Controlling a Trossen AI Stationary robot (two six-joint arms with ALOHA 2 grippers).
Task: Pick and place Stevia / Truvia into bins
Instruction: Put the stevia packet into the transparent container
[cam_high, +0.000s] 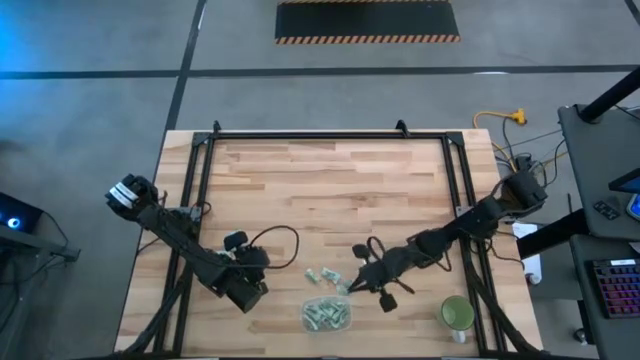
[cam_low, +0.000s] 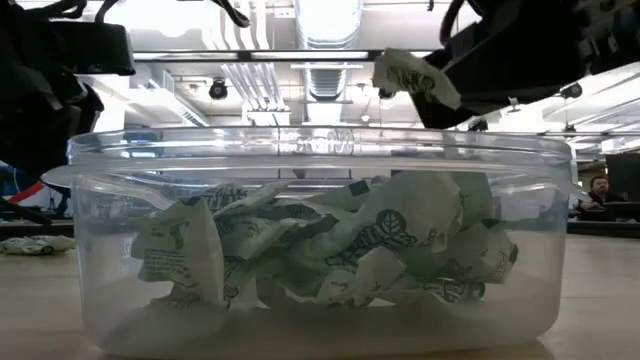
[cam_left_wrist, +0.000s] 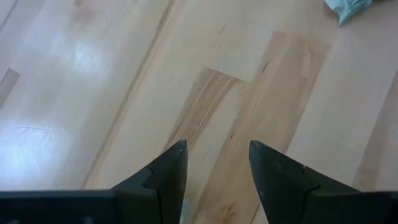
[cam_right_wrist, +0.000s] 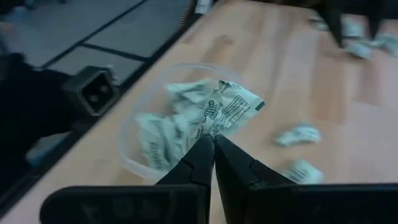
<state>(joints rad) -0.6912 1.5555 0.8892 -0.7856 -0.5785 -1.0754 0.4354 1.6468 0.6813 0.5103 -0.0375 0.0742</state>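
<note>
The clear bin (cam_high: 306, 318) sits near the table's near edge and holds several crumpled pale green and white sachets (cam_low: 330, 245). My right gripper (cam_right_wrist: 213, 138) is shut on one sachet (cam_right_wrist: 231, 107), in the air just above the bin's rim (cam_right_wrist: 127, 158) at its right far corner (cam_high: 347, 287). In the low view that sachet (cam_low: 415, 78) hangs above the bin's wall (cam_low: 100, 200). A few loose sachets (cam_high: 322, 275) lie flat on the wood beyond the bin. My left gripper (cam_left_wrist: 217, 152) (cam_high: 250, 285) is open over bare table, left of the bin. My right gripper pinches one sachet by its lower edge (cam_right_wrist: 216, 127) between the two fingertips. The fingers slant down from the table's right side. The sachet is lifted clear and stands out beyond the fingertips, over the bin.
A round green cup (cam_high: 457, 313) stands right of the bin near the table's near edge. More loose sachets (cam_right_wrist: 300, 134) lie on the table beside the bin, and one shows at the edge of the left wrist view (cam_left_wrist: 348, 6). A black frame borders the table.
</note>
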